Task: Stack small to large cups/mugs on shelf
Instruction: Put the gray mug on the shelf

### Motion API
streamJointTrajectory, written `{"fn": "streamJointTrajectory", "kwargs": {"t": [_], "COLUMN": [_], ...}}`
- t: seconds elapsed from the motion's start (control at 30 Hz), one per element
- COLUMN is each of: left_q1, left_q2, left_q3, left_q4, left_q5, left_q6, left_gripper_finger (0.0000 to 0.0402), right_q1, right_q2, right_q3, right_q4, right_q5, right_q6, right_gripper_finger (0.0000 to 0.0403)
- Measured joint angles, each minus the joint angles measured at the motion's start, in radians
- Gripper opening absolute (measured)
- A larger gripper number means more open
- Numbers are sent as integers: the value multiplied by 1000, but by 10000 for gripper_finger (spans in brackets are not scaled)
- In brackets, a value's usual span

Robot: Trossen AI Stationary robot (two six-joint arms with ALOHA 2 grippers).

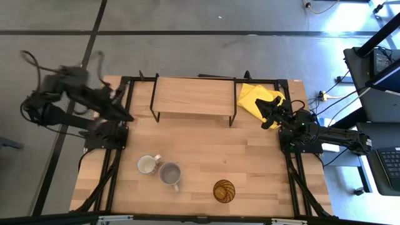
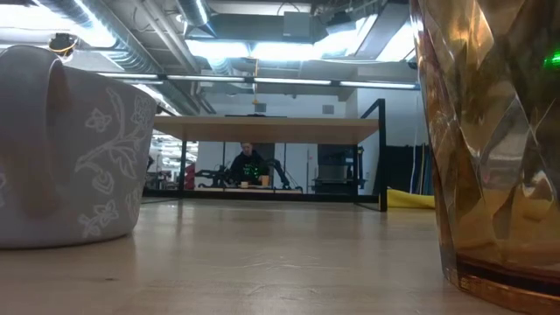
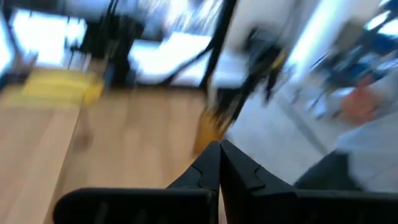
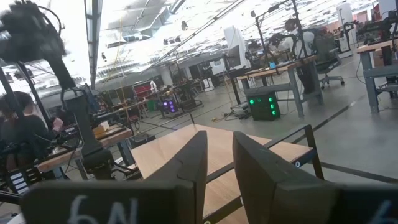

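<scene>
Seen from above, with the arms at either side of a pale wood-grain tabletop (image 1: 206, 156), the left gripper (image 1: 128, 117) sits near the table's left rear edge, its dark tapered fingers (image 3: 211, 168) pressed together on nothing; this arm appears motion-blurred, so its exact pose is uncertain. Toward the front, a white handled mug (image 1: 147, 164) stands upright just beside a grey handled mug (image 1: 170, 174), the two apparently touching; in the low view the grey mug (image 2: 66, 149) shows a matte wall with an embossed leaf-and-flower pattern. To their right, well apart, stands the amber translucent tumbler (image 1: 224, 190), its faceted glassy wall (image 2: 490, 140) filling the low view's edge. At the rear centre, the shelf (image 1: 194, 95) is a flat rectangular light-wood board on thin black metal legs, bare on top. Right of it lies a crumpled yellow cloth (image 1: 255, 99), with the right gripper (image 1: 269, 119) at its edge, blocky dark fingers (image 4: 193, 162) slightly spread, gripping nothing.
</scene>
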Motion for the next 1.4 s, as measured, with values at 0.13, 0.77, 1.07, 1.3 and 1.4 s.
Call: {"fn": "streamJointTrajectory", "kwargs": {"t": [0.13, 0.77, 1.07, 1.3, 1.4], "left_q1": [-98, -550, -711, -694, -663], "left_q2": [24, 73, 130, 300, 322], "left_q3": [81, -95, -92, -24, 59], "left_q4": [157, 485, -39, -239, -352], "left_q5": [56, -299, -714, -644, -669], "left_q6": [-47, -71, -320, -230, -205], "left_gripper_finger": [0, 0, 0, 0, 0], "right_q1": [0, 0, 0, 0, 0], "right_q2": [0, 0, 0, 0, 0], "right_q3": [0, 0, 0, 0, 0], "right_q4": [0, 0, 0, 0, 0], "right_q5": [0, 0, 0, 0, 0], "right_q6": [0, -1, 0, 0, -1], "right_gripper_finger": [78, 78, 78, 78, 78]}}
